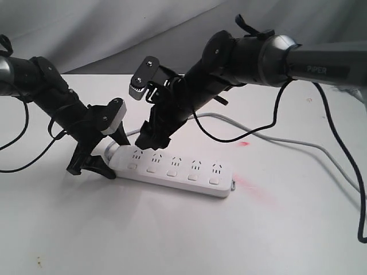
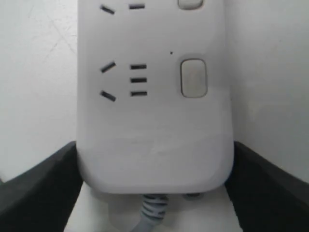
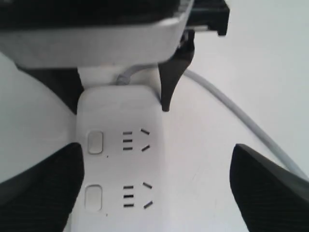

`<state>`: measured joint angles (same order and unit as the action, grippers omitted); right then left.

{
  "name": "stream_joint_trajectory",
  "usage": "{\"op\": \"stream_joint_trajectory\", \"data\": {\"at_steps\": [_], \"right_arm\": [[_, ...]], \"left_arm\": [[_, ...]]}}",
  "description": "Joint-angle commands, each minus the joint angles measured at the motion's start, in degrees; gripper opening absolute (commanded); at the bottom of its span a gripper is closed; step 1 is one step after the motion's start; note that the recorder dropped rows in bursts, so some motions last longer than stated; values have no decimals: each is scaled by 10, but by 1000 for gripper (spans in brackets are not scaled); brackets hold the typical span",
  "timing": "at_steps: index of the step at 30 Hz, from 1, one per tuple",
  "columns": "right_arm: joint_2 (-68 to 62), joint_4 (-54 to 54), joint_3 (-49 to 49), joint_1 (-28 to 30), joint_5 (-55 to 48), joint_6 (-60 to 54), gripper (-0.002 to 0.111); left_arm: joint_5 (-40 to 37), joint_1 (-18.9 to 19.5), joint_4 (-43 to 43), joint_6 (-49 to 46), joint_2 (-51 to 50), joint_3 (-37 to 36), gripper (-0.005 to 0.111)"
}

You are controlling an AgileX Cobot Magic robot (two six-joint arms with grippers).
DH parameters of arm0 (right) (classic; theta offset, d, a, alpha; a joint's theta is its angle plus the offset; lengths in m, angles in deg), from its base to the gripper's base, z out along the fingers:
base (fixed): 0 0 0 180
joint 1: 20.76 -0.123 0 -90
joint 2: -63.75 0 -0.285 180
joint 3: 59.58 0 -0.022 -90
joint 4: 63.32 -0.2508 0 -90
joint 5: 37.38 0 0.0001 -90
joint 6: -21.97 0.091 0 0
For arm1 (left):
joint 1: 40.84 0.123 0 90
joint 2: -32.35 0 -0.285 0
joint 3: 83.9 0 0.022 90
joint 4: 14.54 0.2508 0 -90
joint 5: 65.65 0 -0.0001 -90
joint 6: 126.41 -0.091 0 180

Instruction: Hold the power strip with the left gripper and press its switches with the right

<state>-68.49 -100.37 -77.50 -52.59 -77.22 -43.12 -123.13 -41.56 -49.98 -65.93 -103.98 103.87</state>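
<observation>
Power strip (image 1: 178,166) flat on the white bench (image 1: 172,240), clamped at its cord end.
The left gripper (image 1: 112,156) pinches that end across its width, jaws against both long edges. The right gripper (image 1: 153,140) hangs over the same end, jaws spread wide. The grey cord (image 1: 269,137) trails behind. Five switches (image 1: 172,171) line the strip's near edge.
</observation>
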Motion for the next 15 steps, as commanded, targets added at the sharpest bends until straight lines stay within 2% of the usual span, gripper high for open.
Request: {"op": "stream_joint_trajectory", "data": {"at_steps": [1, 15], "right_arm": [[1, -8, 0, 12, -24, 4, 76], [-43, -20, 0, 12, -15, 4, 76]], "left_arm": [[-12, -2, 14, -1, -3, 0, 32], [-12, -2, 14, -1, -3, 0, 32]]}}
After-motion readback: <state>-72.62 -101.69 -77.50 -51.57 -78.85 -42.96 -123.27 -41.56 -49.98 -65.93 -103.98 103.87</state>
